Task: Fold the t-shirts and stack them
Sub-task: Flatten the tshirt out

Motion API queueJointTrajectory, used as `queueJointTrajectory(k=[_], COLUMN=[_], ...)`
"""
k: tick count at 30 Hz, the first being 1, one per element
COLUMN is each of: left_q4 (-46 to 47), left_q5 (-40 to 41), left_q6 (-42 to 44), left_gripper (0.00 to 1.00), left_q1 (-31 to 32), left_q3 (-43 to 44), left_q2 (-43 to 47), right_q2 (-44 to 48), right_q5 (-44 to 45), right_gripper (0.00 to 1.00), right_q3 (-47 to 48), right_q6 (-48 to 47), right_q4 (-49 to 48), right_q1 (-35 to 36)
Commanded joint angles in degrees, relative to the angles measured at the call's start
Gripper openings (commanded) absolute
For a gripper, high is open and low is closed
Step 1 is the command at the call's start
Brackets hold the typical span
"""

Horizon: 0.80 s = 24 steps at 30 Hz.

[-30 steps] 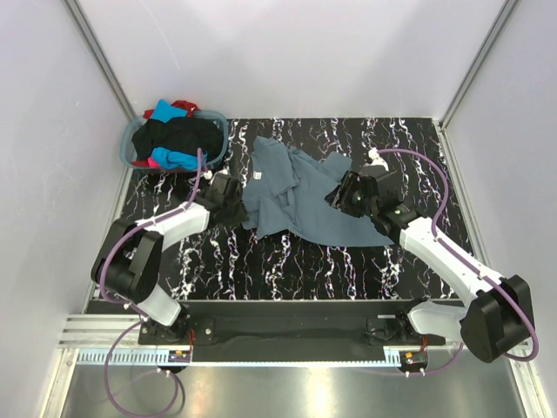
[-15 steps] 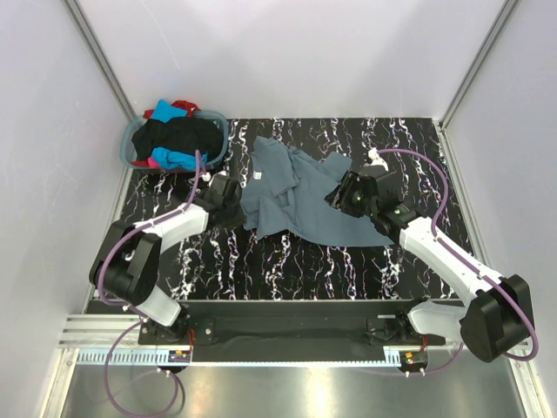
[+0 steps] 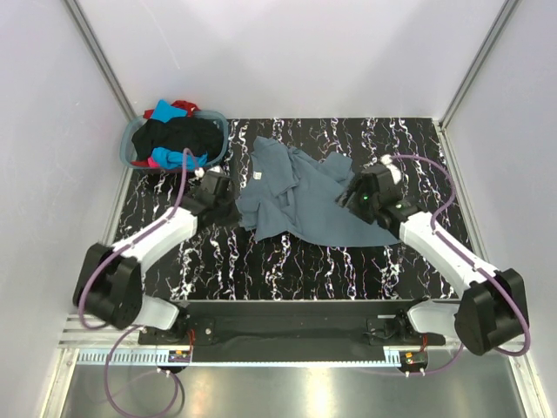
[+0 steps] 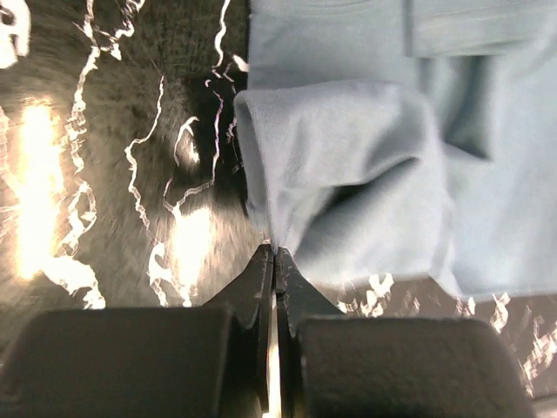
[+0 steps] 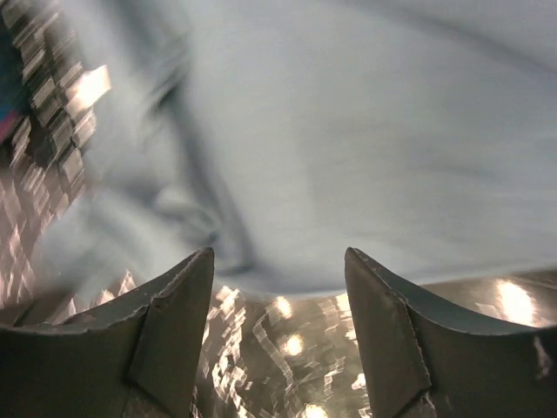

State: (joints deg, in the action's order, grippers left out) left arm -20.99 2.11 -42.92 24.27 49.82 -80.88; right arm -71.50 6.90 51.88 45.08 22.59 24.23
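Tabletop (image 3: 287, 261), black with white veining, carries everything under inspection, and we place each item from the round laundry basket (image 3: 130, 144) at its far left corner. The slate blue-grey t-shirt (image 3: 300, 200) lies crumpled and unfolded on the surface just to the right of the basket, with its white neck label on the side facing the basket. Inside the basket we note a black tee (image 3: 178, 135), a turquoise tee (image 3: 164, 111) and a red tee (image 3: 183, 106), heaped and not yet handled. The left gripper (image 4: 274, 257) sits at the shirt edge nearest the basket, its jaws pressed together on a thin pinch of fabric right at the tips. The right gripper (image 5: 278, 261) hovers at the shirt edge farthest from the basket, jaws apart with nothing between them, though that view is blurred. In our judgement the main risk is the left grip: so little cloth is caught that a pull could strip it free. With the far edge unheld, a one-sided pull would likely drag the shirt and bunch it rather than spread it. The right jaws could also close on several layers.
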Motion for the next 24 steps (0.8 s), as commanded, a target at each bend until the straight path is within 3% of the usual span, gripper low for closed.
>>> queueJointTrajectory(k=[1,2,9,17,24], left_q4=[-5.4,-6.5,-12.4,-11.5,-10.7], left_q5=[3.0,4.1,8.0,1.9,3.0], left_q6=[4.4,5.3,10.0,9.1,9.3], left_gripper=[0.00,0.00,0.00,0.00,0.00], left_q1=[0.0,0.0,-0.3,-0.2,-0.2], left_q3=[6.7,7.6,10.7,9.9,8.5], left_q2=[9.0,12.1,21.7,23.0,23.8], right_q2=[-1.2,-1.0,0.5,-10.5,-13.0], right_q5=[3.9,3.1,0.8,0.1,2.9], right_gripper=[0.70,0.70,0.65,0.53,0.52], right_q3=[1.4,0.9,-4.6,-2.9,-5.5], right_q6=[6.1,8.2,13.6,11.2,12.5], right_q4=[9.8,10.7,17.7,17.5,12.2], right_q1=[-8.4,-13.6,-31.4,-35.0,-36.0])
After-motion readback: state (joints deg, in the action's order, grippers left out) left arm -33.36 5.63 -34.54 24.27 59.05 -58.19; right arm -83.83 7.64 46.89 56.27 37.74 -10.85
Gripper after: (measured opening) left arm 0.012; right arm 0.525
